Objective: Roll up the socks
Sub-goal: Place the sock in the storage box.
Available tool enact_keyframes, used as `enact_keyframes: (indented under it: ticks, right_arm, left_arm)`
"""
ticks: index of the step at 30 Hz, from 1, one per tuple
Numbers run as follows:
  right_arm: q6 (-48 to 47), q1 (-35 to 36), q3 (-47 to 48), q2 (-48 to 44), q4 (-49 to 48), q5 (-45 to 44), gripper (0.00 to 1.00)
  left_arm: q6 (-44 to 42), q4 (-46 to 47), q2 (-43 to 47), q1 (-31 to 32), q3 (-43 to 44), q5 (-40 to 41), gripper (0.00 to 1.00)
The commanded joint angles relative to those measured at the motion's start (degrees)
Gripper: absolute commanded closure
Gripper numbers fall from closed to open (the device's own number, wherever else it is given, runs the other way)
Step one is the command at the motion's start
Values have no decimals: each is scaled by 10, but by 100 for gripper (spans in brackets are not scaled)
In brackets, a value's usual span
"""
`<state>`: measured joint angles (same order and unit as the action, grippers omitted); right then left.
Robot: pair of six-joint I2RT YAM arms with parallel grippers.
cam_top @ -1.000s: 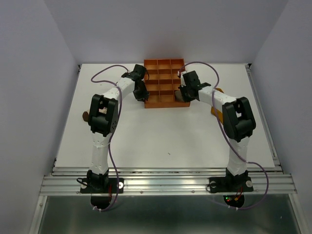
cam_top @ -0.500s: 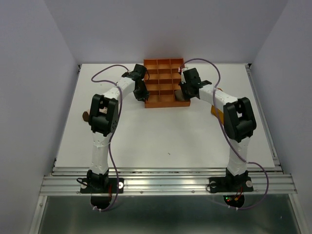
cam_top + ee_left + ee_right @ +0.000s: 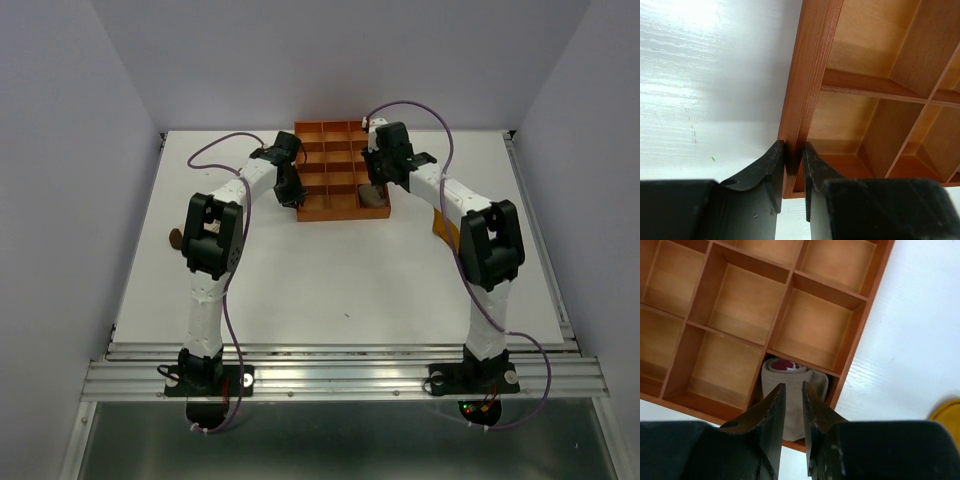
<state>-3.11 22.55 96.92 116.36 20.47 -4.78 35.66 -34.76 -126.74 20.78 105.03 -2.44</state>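
Left gripper [image 3: 793, 150]: closed on the left wall of the tray [image 3: 814, 65], one finger on each side.
Tray: far middle of the table [image 3: 300, 280].
Right gripper [image 3: 792, 390]: jaws slightly apart, gripping nothing, hovering over the tray's near right compartment.
Taupe sock [image 3: 790, 371]: rolled, maroon cuff showing, in that compartment.
Mustard sock [image 3: 949, 412]: on the table right of the tray, only an edge visible.

Bright even overhead light, glare on the white table [image 3: 690, 20], soft shadow beside the tray [image 3: 810, 75].
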Motion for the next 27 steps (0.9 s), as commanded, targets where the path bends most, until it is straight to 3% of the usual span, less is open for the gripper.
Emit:
enact_keyframes:
  ticks: [1,12,21,27]
  right_arm:
    - [-7,-1,33,31,-19,37,76]
    - [-2,-1,18,82,4,43,83]
    - [-7,-1,50,121,4,50,82]
    - [-2,-1,38,98,-12,28,81]
  left_arm:
    - [6,-3,-4,-2,24,6,99]
    - [4,-2,-7,-2,21,0,99]
    - [6,2,-7,-1,17,-4,99]
    - [5,0,-6,-2,19,-1,99]
